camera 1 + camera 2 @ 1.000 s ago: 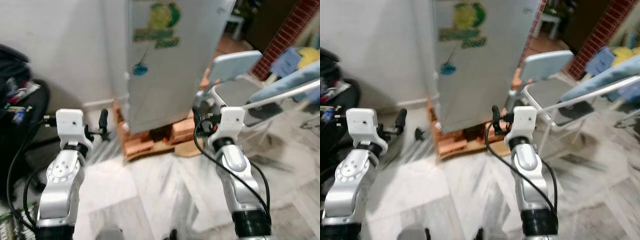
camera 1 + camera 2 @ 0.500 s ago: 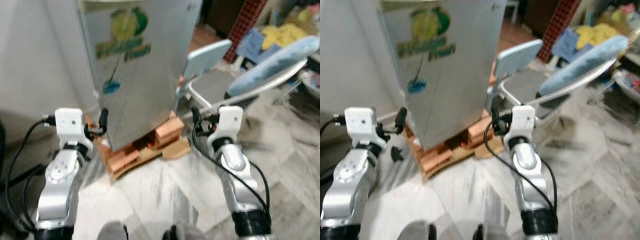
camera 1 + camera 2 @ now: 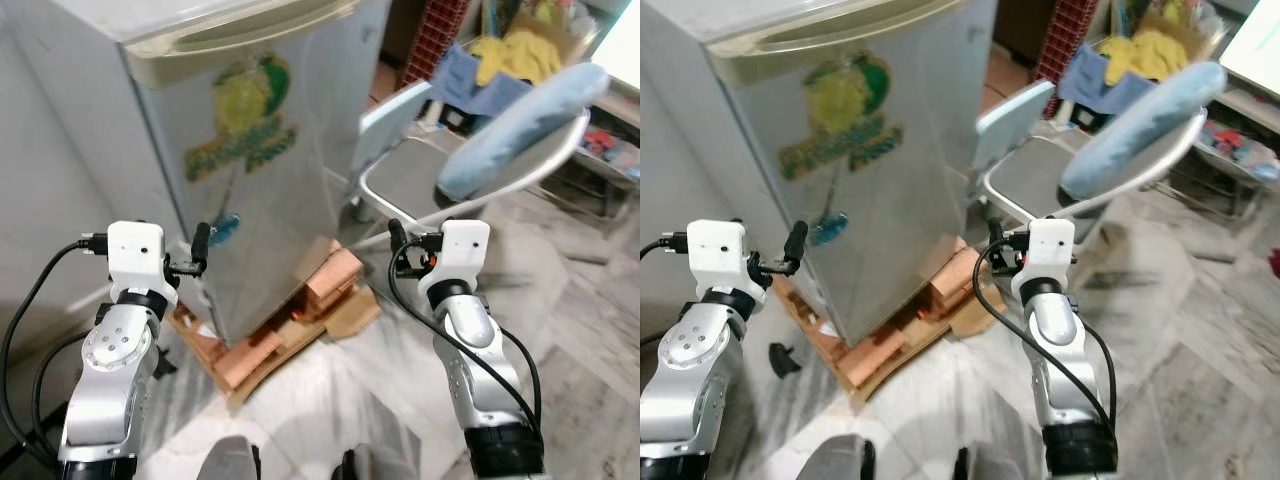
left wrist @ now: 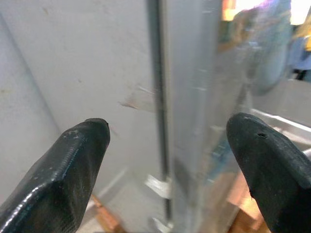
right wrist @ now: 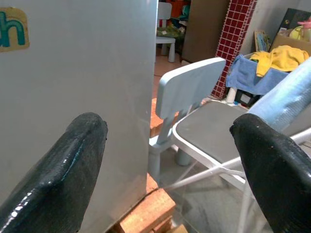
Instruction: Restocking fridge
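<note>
Closed silver fridge (image 3: 270,160) standing upright on bricks, long axis vertical, door facing the camera — just ahead of left gripper (image 4: 167,141), fingers spread wide; right gripper (image 5: 167,145) likewise wide, beside its corner, chair (image 5: 204,121) beyond

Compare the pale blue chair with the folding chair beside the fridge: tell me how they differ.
The pale blue chair is small, moulded plastic, and stands right against the fridge; the folding chair is larger and stands farther out. The blue chair has a solid back; the folding chair has a thin white tube frame and a grey seat, with a blue padded board lying over it. Both stand upright on the floor at the fridge's right.
</note>
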`<state>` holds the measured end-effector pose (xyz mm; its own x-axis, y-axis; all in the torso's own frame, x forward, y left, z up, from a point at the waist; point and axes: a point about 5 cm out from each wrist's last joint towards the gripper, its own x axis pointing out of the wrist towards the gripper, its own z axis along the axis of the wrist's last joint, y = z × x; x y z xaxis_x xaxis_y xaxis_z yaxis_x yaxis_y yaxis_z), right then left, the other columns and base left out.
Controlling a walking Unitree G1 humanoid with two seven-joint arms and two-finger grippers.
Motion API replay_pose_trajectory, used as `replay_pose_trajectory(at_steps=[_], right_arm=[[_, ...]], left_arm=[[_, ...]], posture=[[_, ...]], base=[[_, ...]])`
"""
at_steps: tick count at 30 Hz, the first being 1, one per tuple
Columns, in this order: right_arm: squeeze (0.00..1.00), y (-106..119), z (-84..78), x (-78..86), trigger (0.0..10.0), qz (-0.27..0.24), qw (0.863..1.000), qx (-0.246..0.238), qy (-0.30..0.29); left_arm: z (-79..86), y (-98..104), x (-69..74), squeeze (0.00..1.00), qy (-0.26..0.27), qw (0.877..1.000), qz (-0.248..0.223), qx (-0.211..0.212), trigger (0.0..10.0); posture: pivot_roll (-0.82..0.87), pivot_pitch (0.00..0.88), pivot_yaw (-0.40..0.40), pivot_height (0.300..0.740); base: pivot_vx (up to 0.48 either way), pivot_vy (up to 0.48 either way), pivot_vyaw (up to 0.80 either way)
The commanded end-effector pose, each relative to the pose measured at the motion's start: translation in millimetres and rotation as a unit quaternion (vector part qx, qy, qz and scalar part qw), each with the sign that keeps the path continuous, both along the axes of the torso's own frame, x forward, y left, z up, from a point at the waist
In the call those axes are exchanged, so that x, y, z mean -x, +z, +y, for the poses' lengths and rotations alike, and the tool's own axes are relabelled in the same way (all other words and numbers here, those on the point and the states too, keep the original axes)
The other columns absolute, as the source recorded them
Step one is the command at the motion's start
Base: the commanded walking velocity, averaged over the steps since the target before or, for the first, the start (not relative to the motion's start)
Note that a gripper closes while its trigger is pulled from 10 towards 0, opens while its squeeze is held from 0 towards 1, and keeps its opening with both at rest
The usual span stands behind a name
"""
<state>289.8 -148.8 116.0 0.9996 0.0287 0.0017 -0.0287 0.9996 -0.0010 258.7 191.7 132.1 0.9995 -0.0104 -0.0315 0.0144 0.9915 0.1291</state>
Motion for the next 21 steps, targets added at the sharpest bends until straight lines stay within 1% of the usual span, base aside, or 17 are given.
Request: replay_pose_trajectory(at_steps=[1,3,4,5,7,8,11,13,14,17,18,21], right_arm=[[0.00,-0.4,-13.3,2.4,10.0,0.001,1.000,0.006,-0.020],[0.00,-3.2,-18.1,4.5,10.0,0.004,0.999,0.007,-0.031],[0.00,-4.4,-19.8,5.4,10.0,0.006,0.999,0.007,-0.036],[0.00,-5.7,-22.3,6.5,10.0,0.007,0.999,0.006,-0.045],[0.00,-7.5,-24.6,7.6,10.0,0.007,0.998,0.004,-0.055],[0.00,-9.4,-26.1,8.9,10.0,0.007,0.998,0.002,-0.067],[0.00,-12.1,-26.4,11.1,10.0,0.008,0.997,-0.002,-0.080],[0.00,-13.9,-25.1,13.2,10.0,0.008,0.996,-0.006,-0.087],[0.00,-15.2,-23.9,14.8,10.0,0.009,0.996,-0.008,-0.089],[0.00,-15.7,-23.5,15.8,10.0,0.009,0.996,-0.009,-0.089],[0.00,-16.5,-23.4,16.8,10.0,0.010,0.996,-0.008,-0.089],[0.00,-17.9,-26.1,17.4,10.0,0.012,0.996,-0.005,-0.089]], left_arm=[[-3.5,0.7,2.4,0.00,-0.004,1.000,-0.003,-0.006,10.0],[6.8,-3.3,9.5,0.00,0.022,0.999,0.003,-0.024,10.0],[10.3,-4.8,12.3,0.00,0.031,0.999,0.005,-0.030,10.0],[13.8,-6.7,16.3,0.00,0.037,0.998,0.010,-0.040,10.0],[16.6,-8.4,19.7,0.00,0.040,0.998,0.014,-0.051,10.0],[17.0,-8.5,19.8,0.00,0.033,0.998,0.015,-0.059,10.0],[17.7,-8.2,17.9,0.00,0.027,0.997,0.014,-0.071,10.0],[18.5,-8.0,14.1,0.00,0.025,0.996,0.012,-0.080,10.0],[18.9,-7.3,9.8,0.00,0.024,0.996,0.009,-0.089,10.0],[19.0,-6.4,7.2,0.00,0.026,0.995,0.007,-0.091,10.0],[18.7,-6.0,5.6,0.00,0.029,0.995,0.003,-0.098,10.0],[17.5,-7.6,6.3,0.00,0.038,0.995,0.003,-0.091,10.0]], posture=[[0.09,0.111,-0.084,0.740],[0.11,0.102,-0.052,0.740],[0.11,0.102,-0.052,0.740],[0.11,0.096,-0.037,0.740],[0.12,0.091,-0.016,0.740],[0.12,0.084,0.007,0.740],[0.12,0.078,0.027,0.740],[0.11,0.071,0.041,0.740],[0.10,0.068,0.044,0.740],[0.10,0.065,0.040,0.740],[0.09,0.063,0.030,0.740],[0.09,0.059,0.015,0.740]], base=[[0.255,0.000,0.00],[0.000,0.000,0.00],[0.000,0.000,0.00],[0.000,0.000,0.00],[0.000,0.000,0.00],[0.000,0.000,0.00],[0.000,0.000,0.00],[0.000,0.000,0.00],[0.000,0.000,0.00],[0.000,0.000,0.00],[0.000,0.000,0.00],[0.000,0.000,0.00]])
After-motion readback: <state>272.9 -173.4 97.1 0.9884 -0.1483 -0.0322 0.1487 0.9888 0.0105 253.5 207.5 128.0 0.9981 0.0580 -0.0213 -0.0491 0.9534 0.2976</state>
